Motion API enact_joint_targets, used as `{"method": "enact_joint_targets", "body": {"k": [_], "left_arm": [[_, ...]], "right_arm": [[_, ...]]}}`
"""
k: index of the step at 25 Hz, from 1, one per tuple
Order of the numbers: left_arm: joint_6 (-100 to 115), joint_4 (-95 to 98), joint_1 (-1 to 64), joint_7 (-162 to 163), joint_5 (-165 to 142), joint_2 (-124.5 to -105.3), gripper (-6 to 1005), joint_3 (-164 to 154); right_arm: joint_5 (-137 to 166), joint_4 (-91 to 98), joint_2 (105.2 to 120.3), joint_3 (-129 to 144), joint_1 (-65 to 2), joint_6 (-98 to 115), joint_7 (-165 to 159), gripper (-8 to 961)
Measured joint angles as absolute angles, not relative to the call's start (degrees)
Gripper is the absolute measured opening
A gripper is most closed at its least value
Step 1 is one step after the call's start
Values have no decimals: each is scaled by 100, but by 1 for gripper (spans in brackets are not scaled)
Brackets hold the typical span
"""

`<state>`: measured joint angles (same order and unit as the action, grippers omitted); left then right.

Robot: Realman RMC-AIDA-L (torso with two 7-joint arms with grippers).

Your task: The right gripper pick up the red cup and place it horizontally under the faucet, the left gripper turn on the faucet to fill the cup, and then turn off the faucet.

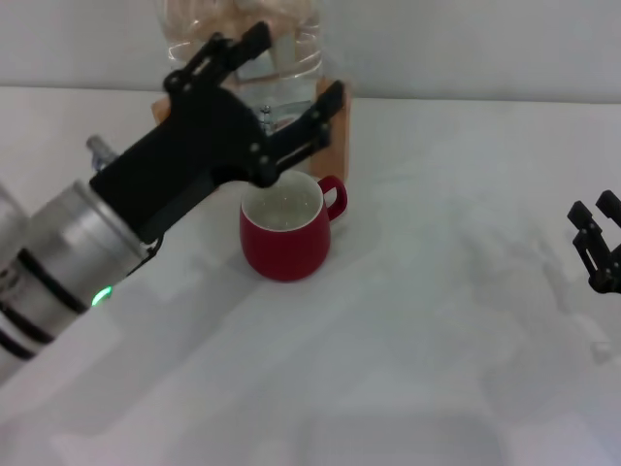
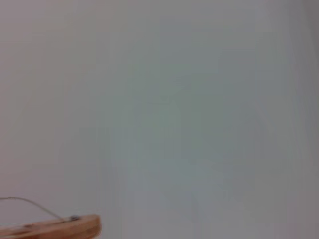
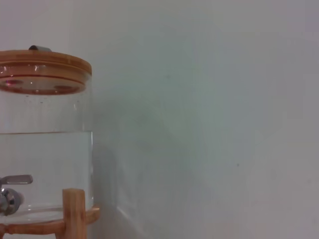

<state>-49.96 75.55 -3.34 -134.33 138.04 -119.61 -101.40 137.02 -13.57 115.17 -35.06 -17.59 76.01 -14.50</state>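
The red cup (image 1: 286,243) stands upright on the white table (image 1: 437,320), just in front of the clear water jug (image 1: 296,44), with its handle to the right. My left gripper (image 1: 291,78) is open above the cup, its two black fingers spread in front of the jug's lower part. The chrome faucet (image 1: 263,116) is mostly hidden behind that claw. It shows in the right wrist view (image 3: 10,191), lever level. My right gripper (image 1: 596,233) is open and empty at the table's right edge, far from the cup.
The jug sits on a wooden stand (image 1: 340,131) at the back of the table; its wooden lid (image 3: 45,67) shows in the right wrist view. The left wrist view shows only the wall and a wooden edge (image 2: 60,228). A white wall runs behind.
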Motion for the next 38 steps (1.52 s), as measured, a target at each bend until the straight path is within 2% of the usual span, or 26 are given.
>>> {"method": "enact_joint_targets", "body": {"k": [12,38], "left_arm": [[-5786,6019,-421,-15841,16656,-11978,878,-10661],[-6452,3511,234,-15642,16788,-12057,878,-9110]], "right_arm": [[13660,-1225,11513,-3532,-1771,7740,-1411,334],[13542,-926,11512,-3951,-1942,7728,-1403,334]]}}
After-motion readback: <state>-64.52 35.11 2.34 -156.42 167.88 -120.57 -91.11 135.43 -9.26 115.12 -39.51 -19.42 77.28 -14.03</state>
